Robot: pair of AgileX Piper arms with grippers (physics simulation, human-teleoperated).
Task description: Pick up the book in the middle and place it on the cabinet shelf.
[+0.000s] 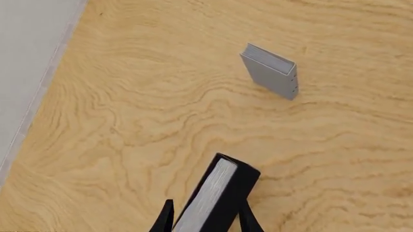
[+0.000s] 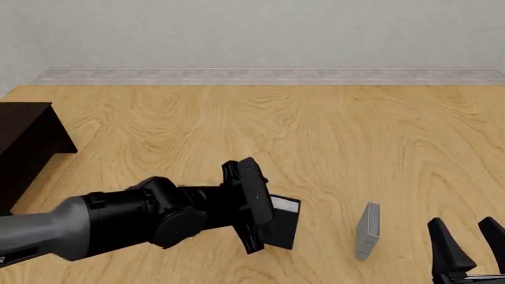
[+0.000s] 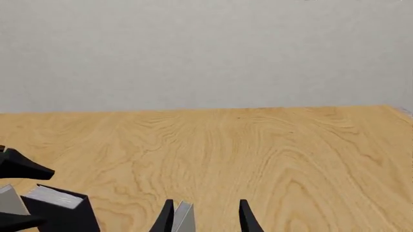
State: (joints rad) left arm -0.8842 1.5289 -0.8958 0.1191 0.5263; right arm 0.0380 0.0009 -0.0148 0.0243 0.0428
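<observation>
The thick black book with white page edges stands upright low over the table's front middle. My left gripper is shut on it; in the left wrist view the book fills the gap between the fingers. The dark cabinet shelf stands at the far left edge, well apart from the book. My right gripper is open at the front right corner, holding nothing. The right wrist view shows the black book off to one side.
A thin grey book stands upright between the black book and my right gripper; it also shows in the left wrist view. A grey wall and baseboard run behind the table's far edge.
</observation>
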